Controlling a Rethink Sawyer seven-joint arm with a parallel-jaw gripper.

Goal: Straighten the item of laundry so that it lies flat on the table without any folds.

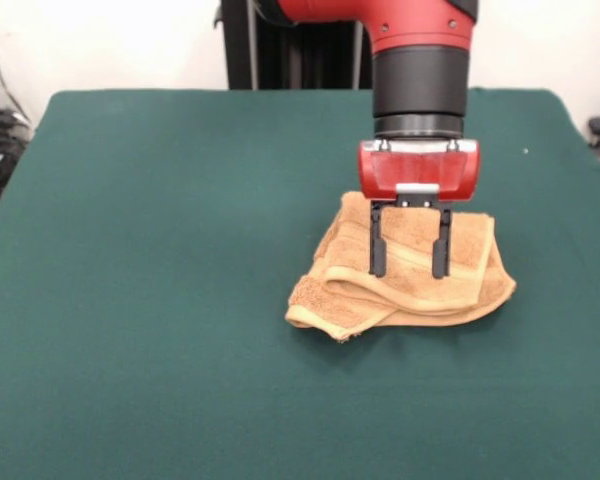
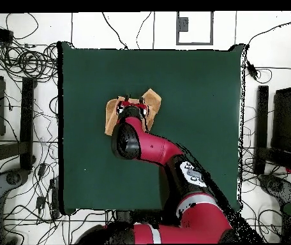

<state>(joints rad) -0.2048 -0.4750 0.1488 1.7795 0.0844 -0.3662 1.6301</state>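
Gripper [image 1: 410,270]: fingers spread, nothing held, tips over the towel [image 1: 400,275]. Towel: bunched in several folds, right of centre on the table [image 1: 160,300]. Risk for you: closing here may pinch stacked layers together, lifting the bundle rather than opening it.

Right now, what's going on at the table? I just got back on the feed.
The Sawyer's gripper is open and hangs directly over the towel, fingers spread across its upper folds. The towel is bunched in a folded heap on the green table, not flat. Whether the fingertips touch the cloth cannot be told. No straightening shows yet.
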